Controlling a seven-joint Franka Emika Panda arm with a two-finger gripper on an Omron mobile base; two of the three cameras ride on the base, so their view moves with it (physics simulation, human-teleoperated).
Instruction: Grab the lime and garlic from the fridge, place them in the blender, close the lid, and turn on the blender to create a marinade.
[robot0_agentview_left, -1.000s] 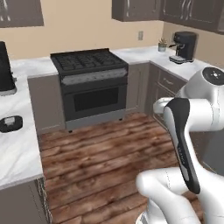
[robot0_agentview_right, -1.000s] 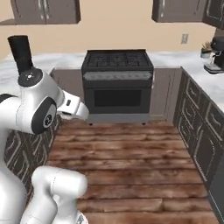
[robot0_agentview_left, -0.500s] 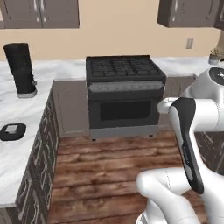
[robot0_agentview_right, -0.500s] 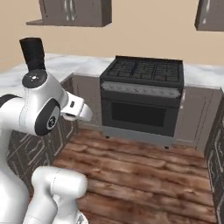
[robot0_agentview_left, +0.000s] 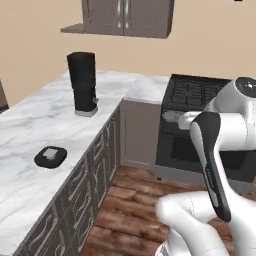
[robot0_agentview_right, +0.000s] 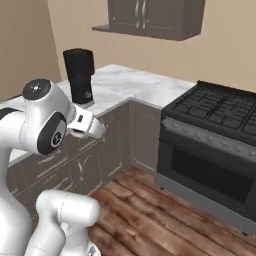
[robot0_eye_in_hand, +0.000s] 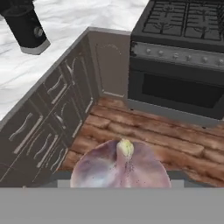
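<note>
You are in the carrying step: the garlic (robot0_eye_in_hand: 121, 167) sits at the bottom centre of the hand view, a pale purplish bulb with its yellowish tip pointing up, right where the gripper's tips would rise. The tips themselves are hidden behind the bulb, so judge the gripper as closed around the garlic at a fairly wide spread instead of standing empty.

The blender (robot0_agentview_left: 82, 84) stands on the marble counter (robot0_agentview_left: 30, 132) in the upper left of the left base view, a black jug on its base with a small knob low on the front. You see it again in the upper left of the right base view (robot0_agentview_right: 79, 75) and in the top left corner of the hand view (robot0_eye_in_hand: 25, 27). The lid (robot0_agentview_left: 50, 156) lies flat on the same counter in the left middle of the left base view, well apart from the jug and nearer the camera, so the jug's mouth looks uncovered. The stove (robot0_agentview_right: 215, 135) fills the right side of the right base view, away from your target.

Whether the lime is already in the jug you cannot tell; the jug is opaque.

Your next move, as I judge it, calls for bringing the hand up and over the counter edge, centring the bulb above the jug's mouth, then releasing. Watch the cabinet fronts (robot0_eye_in_hand: 52, 113) below the counter as you swing left.
</note>
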